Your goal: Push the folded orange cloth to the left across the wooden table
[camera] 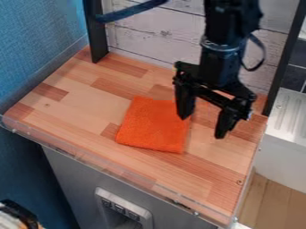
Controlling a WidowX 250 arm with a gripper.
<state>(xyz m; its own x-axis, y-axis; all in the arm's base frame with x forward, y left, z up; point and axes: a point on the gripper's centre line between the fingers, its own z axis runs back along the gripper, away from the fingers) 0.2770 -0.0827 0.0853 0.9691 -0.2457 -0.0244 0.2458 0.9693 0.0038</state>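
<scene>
Orange cloth (154, 125) lies flat on the wood-block tabletop (78, 109), around the middle, on the view's left side of the black gripper (202, 127). Jaws are spread wide, nothing pinched between them, tips pointing down. The finger on the view's left hangs over the cloth's right-hand edge as seen here; the other is off to the right, over bare wood and nearer the front. So most of the cloth is left of the gap between the fingers, not centred under it. Can't tell if the near tip touches the fabric or is just above it. Cloth is roughly square, no clear long axis, sides turned slightly off the view's upright. Only one arm, coming down from the top edge, with a black cable (256, 53) looped at its side. White planks (152, 29) stand behind, between two dark posts; blue wall (39, 40) at left, white ridged surface (290, 114) at right. Grey front below has a panel (122, 206) with small dark squares. No brand, label or writing readable on the cloth.
</scene>
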